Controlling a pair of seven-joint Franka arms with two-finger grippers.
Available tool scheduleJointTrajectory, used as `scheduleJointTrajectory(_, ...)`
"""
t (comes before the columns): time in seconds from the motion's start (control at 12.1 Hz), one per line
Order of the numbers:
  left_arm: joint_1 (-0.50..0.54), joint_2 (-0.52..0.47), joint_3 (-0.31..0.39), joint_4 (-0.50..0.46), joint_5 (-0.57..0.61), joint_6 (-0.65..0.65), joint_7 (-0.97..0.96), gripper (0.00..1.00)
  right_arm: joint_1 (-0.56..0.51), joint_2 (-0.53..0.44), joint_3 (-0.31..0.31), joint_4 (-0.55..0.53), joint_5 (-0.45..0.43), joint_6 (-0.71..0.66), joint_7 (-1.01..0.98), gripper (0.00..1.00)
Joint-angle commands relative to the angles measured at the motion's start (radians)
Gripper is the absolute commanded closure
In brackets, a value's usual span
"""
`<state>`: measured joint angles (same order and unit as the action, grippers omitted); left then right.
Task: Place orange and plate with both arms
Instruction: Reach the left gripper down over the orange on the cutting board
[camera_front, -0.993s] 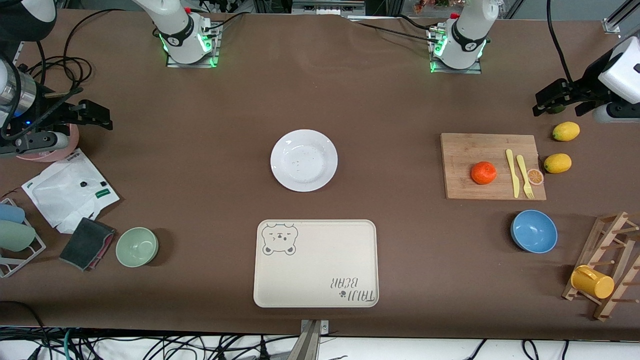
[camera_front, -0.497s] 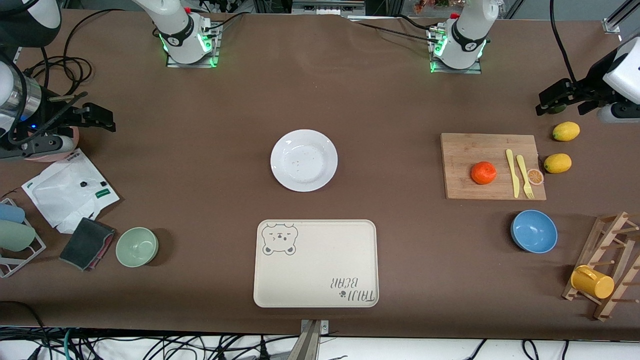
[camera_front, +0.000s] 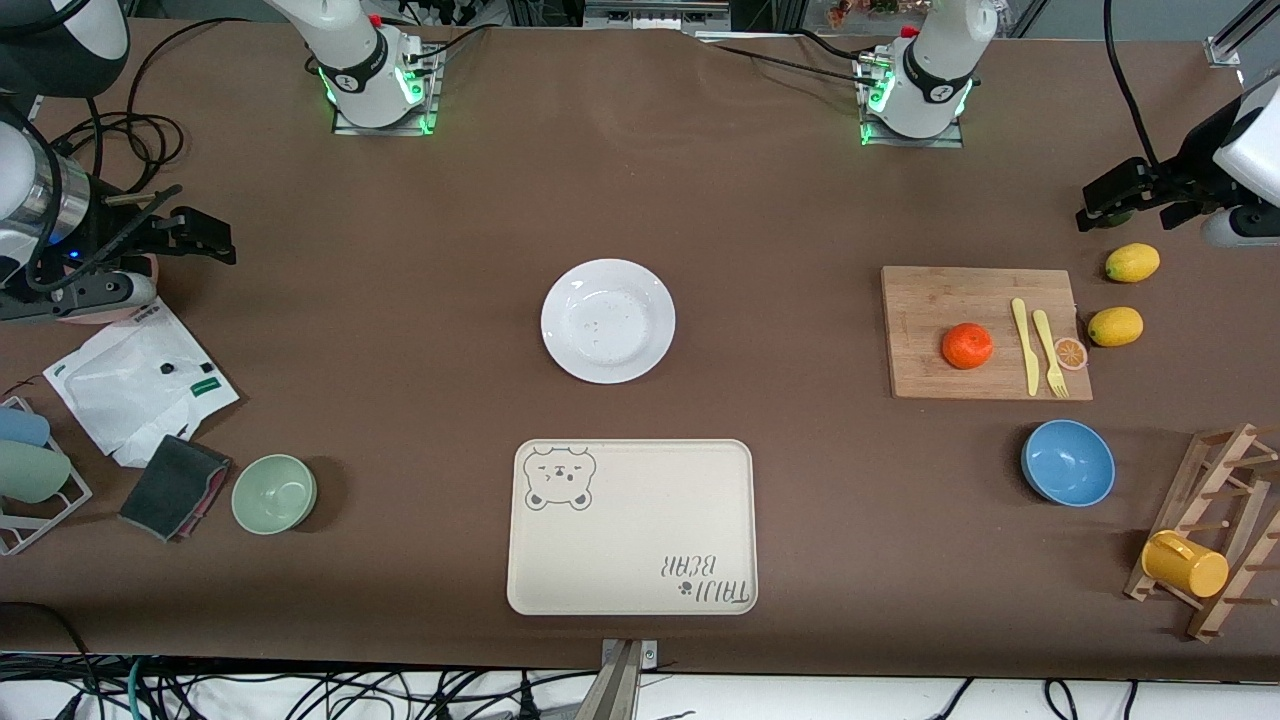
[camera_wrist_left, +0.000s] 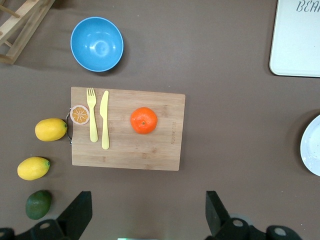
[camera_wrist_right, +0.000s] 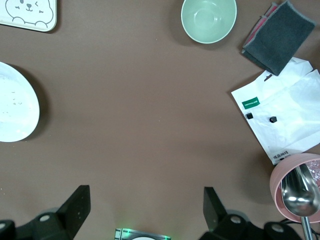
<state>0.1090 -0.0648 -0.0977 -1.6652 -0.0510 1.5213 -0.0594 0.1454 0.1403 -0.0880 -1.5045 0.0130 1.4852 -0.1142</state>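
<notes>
- You had a wide brown worktop (camera_front: 420, 330) before you, with cables hanging off its near edge and both arm bases standing along the edge farthest from the front camera
- Your left pincer (camera_front: 1135, 200) hung up in the air at the left arm's end of the worktop, over bare surface beside the lemons; its two fingers (camera_wrist_left: 75, 215) stood wide apart and held nothing
- Your right pincer (camera_front: 190, 235) hung at the right arm's end, over bare surface beside a pink cup with a spoon in it (camera_wrist_right: 297, 187); its fingers (camera_wrist_right: 75, 207) were likewise spread wide and empty
- The orange (camera_front: 967, 345) sat on the wooden cutting board (camera_front: 940, 300), just beside a yellow knife (camera_front: 1023, 345) and a yellow fork (camera_front: 1049, 350), untouched
- The plate (camera_front: 608, 320) lay flat in the middle of the worktop, farther from the front camera than the bear-printed tray (camera_front: 630, 527), and apart from it
- You should judge the orange light, firm and glossy, likely to roll; close on it across its widest part from above
- You should judge the plate stiff, smooth, breakable and lying flush; the wide rim looked the only place to pinch, and it could slip
- Count: one orange, one plate, one tray, one board, two lemons (camera_front: 1132, 262), one dark green fruit (camera_wrist_left: 38, 204), one small orange-slice disc (camera_front: 1071, 352), two bowls, blue (camera_front: 1068, 462) and green (camera_front: 274, 493), and one yellow mug (camera_front: 1185, 564) on a wooden rack
</notes>
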Motion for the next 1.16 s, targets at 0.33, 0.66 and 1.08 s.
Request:
scheduleJointTrajectory(0.33,0.006,0.016,-0.013,0.03,0.023,-0.02,0.01,0.0,0.003,-0.004,0.001,0.004,0.001,-0.003,-0.005,0.0)
scheduleJointTrajectory(0.66,0.006,0.065,-0.007,0.022,0.028,-0.021,0.003,0.0,0.005,-0.004,0.002,0.003,-0.002,-0.005,-0.007,0.0)
scheduleJointTrajectory(1.08,-0.031,0.302,-0.025,0.012,0.112,0.104,0.012,0.0,0.003,0.004,0.001,0.003,0.002,0.0,-0.007,0.0)
